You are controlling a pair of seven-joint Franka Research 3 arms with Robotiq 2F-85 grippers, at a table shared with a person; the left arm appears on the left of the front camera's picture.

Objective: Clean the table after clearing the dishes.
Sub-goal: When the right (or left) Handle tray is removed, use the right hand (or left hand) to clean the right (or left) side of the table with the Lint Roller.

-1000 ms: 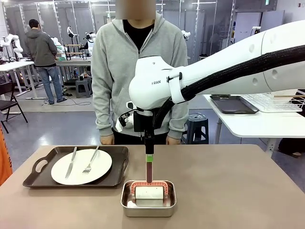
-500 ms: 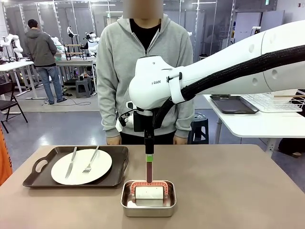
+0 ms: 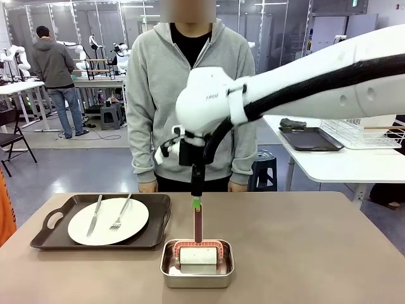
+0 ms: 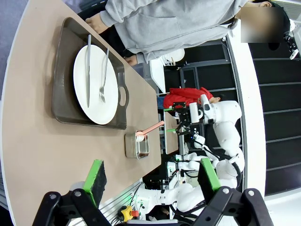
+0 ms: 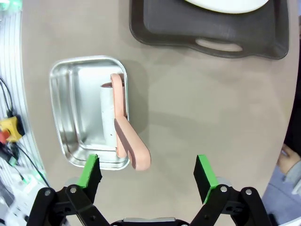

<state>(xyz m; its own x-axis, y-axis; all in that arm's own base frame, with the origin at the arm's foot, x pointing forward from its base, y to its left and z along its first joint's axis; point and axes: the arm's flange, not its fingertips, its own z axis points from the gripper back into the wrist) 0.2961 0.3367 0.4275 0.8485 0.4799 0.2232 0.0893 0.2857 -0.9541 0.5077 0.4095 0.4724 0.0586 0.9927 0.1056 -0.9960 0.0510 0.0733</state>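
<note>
Fingers (image 5: 91, 175) on your right arm, spread and empty, have risen slightly above the pink-handled white scrubber (image 5: 123, 117) in its steel pan (image 5: 70, 108). The round white plate (image 3: 107, 231) on its dark tray (image 3: 158, 215) still occupies the tan table (image 3: 304, 253), uncleared.

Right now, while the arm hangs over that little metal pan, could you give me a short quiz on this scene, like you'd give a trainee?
1. True or false: the right gripper has its jaws open above the pink handle.
2. What lies on the white plate? A: a spoon and chopsticks. B: a knife and a fork. C: nothing.
3. At the end of the pink handle is a white head. What does it rest in?
Key: 1 true. 2 B. 3 in the steel pan.
</note>
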